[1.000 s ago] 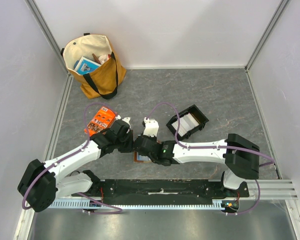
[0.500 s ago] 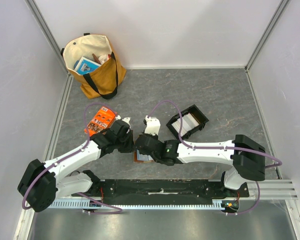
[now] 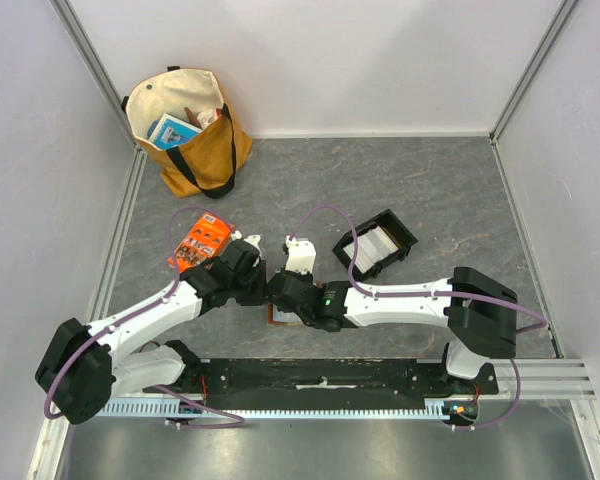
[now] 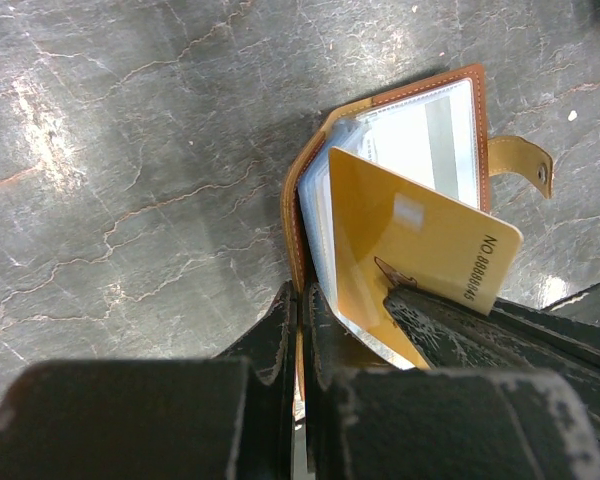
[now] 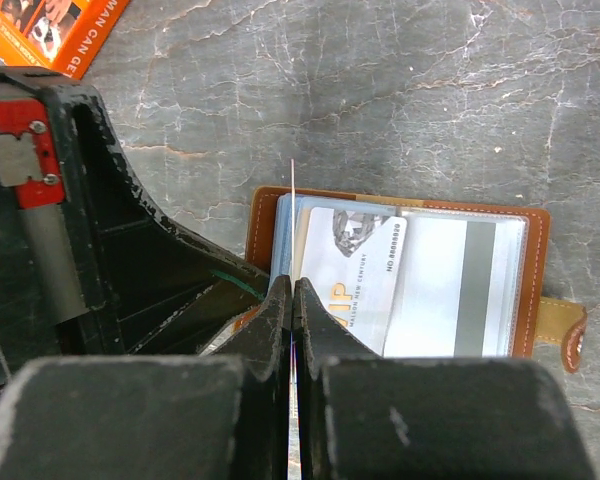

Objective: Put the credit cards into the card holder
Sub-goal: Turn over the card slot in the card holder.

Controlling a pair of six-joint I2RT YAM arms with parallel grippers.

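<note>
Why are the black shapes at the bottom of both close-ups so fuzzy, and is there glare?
Left wrist view: the left end effector sits too near the lens, so it blurs, while the card holder and yellow card are sharp; a glare patch brightens the table. Right wrist view: the right end effector blurs likewise. Top view: even light, soft shadows.

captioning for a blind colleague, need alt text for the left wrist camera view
A brown wallet lies open on a grey marbled table, a gold card tilted over its clear sleeves. The left pincer, shut, pinches the wallet's near edge.
</note>
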